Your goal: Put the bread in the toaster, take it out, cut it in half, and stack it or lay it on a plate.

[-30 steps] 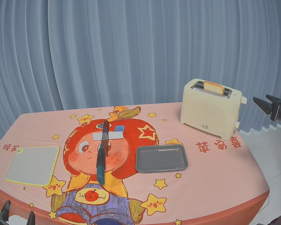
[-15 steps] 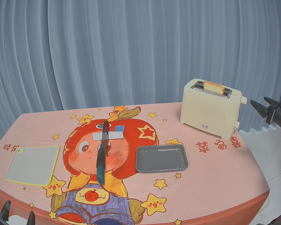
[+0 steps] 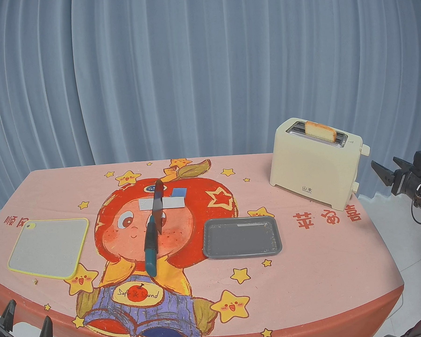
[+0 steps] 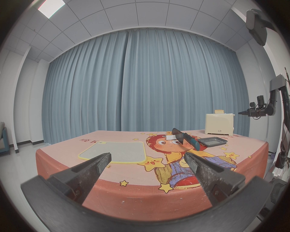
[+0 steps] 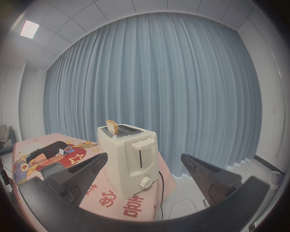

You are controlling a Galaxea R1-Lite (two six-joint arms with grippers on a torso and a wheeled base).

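One bread slice (image 3: 320, 131) stands out of the toaster (image 3: 313, 170) slot at the table's (image 3: 318, 264) far right corner. The right gripper (image 3: 384, 163), fingers spread and empty, hangs seemingly just beyond the right edge. The left gripper (image 3: 30, 311), likewise spread, sits off the near left corner.

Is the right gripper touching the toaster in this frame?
Apart. The head view shows a strip of curtain between the right gripper and the toaster. In the right wrist view the toaster stands beyond the open jaws.
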